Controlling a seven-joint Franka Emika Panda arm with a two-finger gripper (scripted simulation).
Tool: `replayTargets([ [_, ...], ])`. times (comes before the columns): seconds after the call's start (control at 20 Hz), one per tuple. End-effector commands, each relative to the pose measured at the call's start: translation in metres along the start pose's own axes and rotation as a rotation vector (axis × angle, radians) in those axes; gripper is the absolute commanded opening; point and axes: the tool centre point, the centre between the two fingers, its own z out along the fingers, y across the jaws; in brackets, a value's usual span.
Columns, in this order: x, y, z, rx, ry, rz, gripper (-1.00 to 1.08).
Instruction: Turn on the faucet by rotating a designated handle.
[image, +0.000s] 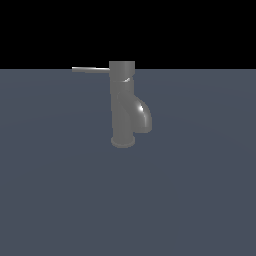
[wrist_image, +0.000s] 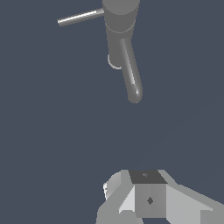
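Note:
The faucet (image: 122, 107) is a dark grey glossy column standing upright on its round base, with a short curved spout (image: 142, 116) toward the exterior view's right. The handle (image: 91, 69), a thin straight grey rod, sticks out level from the top cap toward the exterior view's left. The wrist view looks down on the faucet (wrist_image: 120, 26), its handle (wrist_image: 81, 17) and spout (wrist_image: 131, 74). My gripper (wrist_image: 146, 175) shows only in the wrist view, well apart from the faucet. Its fingers read as one block with no gap and nothing held.
A flat, dark blue-grey floor (image: 60, 200) stretches all around the faucet. Beyond its far edge the background is black. No other object shows in either view.

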Motion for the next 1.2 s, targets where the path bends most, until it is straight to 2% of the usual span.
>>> replayTargets([
  [0.0,0.004,-0.001,0.0,0.006,-0.001,0.013,-1.0],
  [0.45,0.036,-0.01,0.006,0.047,-0.012,0.122,-1.0],
  [1.15,0.12,-0.036,0.036,0.105,-0.059,0.442,-1.0],
])
